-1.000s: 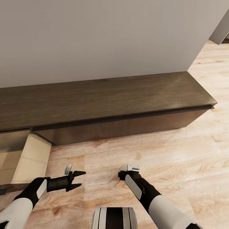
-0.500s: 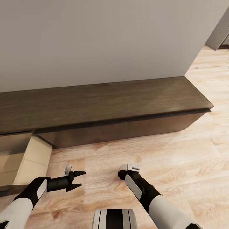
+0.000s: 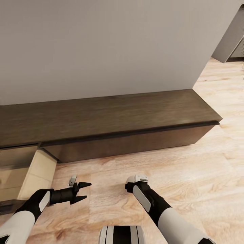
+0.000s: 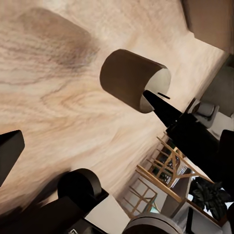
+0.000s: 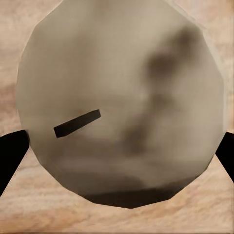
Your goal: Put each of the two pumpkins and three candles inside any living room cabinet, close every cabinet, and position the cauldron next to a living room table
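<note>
Your right gripper pinches a candle between its fingertips, low over the wood floor. Your left gripper hangs spread and empty near the cabinet, whose light-lined drawer stands pulled out.

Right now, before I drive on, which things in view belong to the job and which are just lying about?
Part of the job:
- candle, clamped in the right gripper
- cabinet, with its open drawer
- left gripper, open and empty

Just lying about:
- wooden floor
- wall
- wooden chair
- potted plant
</note>
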You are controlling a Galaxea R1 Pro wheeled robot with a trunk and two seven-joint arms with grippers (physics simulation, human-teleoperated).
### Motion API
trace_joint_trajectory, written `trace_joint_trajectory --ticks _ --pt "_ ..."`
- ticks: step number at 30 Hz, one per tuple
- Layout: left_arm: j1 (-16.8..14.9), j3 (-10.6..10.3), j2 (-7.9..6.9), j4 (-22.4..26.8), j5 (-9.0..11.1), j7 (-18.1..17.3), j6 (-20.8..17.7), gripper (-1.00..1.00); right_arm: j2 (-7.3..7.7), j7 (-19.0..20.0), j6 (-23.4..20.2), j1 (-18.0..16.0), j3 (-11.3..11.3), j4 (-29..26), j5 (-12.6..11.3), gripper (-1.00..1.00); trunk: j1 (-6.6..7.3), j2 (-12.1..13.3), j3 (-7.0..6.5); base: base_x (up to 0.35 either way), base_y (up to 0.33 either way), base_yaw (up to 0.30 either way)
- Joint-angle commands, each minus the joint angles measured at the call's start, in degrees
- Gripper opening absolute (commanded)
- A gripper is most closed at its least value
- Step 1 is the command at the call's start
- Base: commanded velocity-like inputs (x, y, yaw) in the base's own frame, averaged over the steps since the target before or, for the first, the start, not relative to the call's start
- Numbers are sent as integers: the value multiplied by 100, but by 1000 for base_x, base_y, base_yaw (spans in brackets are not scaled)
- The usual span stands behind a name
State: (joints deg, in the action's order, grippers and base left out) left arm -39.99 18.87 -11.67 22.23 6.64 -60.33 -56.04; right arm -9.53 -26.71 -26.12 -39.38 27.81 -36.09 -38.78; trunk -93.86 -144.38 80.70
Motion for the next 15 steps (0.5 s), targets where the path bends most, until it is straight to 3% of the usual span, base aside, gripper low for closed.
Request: trace_joint_trajectory --ticks 1,8,15 --pt "0 0 3 0 -2 0 -9 100 -5 1 -23 1 -5 -4 -1 -100 2 2 -23 0 0 0" --pt "0 -3 -2 -1 4 -4 -46 100 -46 -25 -73 1 -12 -13 2 -100 20 11 -178 -160 0 0" --pt "0 -8 6 -5 -3 2 -46 100 -46 -4 -256 0 -1 -95 2 -100 38 20 -333 -31 0 0"
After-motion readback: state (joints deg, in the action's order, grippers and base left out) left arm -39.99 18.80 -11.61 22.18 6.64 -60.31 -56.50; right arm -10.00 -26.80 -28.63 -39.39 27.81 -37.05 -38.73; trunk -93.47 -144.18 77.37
